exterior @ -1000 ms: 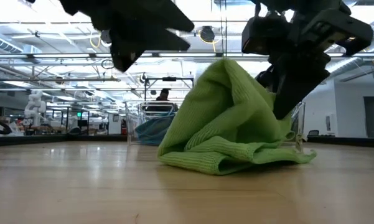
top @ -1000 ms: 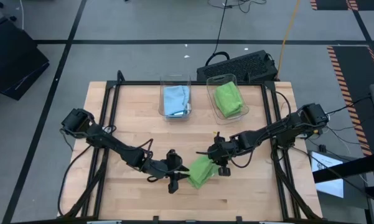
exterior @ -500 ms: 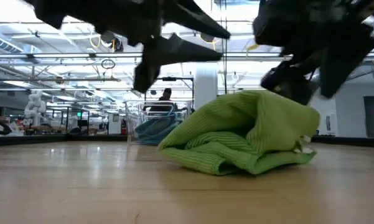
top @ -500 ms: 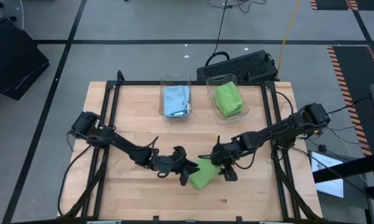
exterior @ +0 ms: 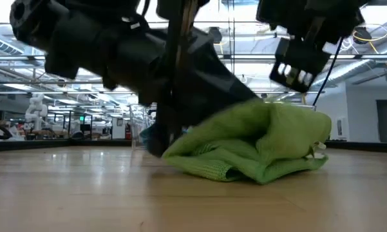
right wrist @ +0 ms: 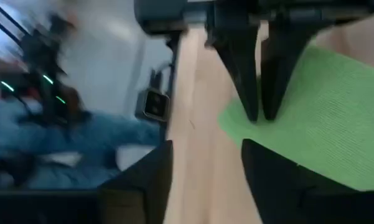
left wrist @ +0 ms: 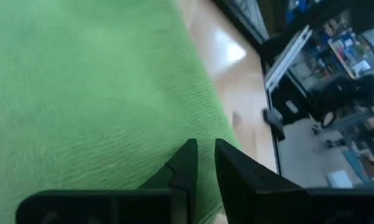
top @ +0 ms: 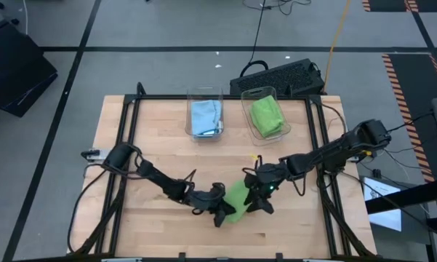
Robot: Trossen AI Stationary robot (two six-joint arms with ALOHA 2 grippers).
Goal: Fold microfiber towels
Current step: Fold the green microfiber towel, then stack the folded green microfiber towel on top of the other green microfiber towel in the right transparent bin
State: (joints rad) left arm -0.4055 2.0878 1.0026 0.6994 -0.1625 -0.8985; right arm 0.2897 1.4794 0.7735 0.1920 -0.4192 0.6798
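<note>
A lime green microfiber towel point(top: 237, 196) lies bunched in a low heap point(exterior: 257, 142) on the wooden table, near its front middle. My left gripper point(top: 225, 212) lies against the heap's left near side, its fingers drawn almost together point(left wrist: 204, 149) on the cloth. My right gripper point(top: 259, 199) hangs just above the heap's right side point(exterior: 297, 67). Its fingers are part open point(right wrist: 206, 148) and closing, with nothing between them. Other towels lie in two clear bins at the back, one light blue point(top: 205, 116) and one green point(top: 265, 115). My left gripper has its fingertips point(right wrist: 254, 112) on the green towel's near left edge point(right wrist: 233, 121). It comes from the table's left, slanting down. Only a thin gap shows between the fingers; how many layers are pinched I cannot tell. The towel rests slack on the table.
The two clear bins point(top: 203, 98) stand side by side at the far middle of the table. A black frame rail point(top: 127, 138) runs along each side. A dark keyboard point(top: 280, 76) lies on the floor behind the table. Bare wood lies to the left and right of the heap.
My right gripper has opened and let go of the towel's raised peak, which has fallen into a low heap. That gripper has tipped and rolled above it. My left gripper has sunk and gone right onto the heap's left side, rolling as it went, and its fingers have drawn together.
</note>
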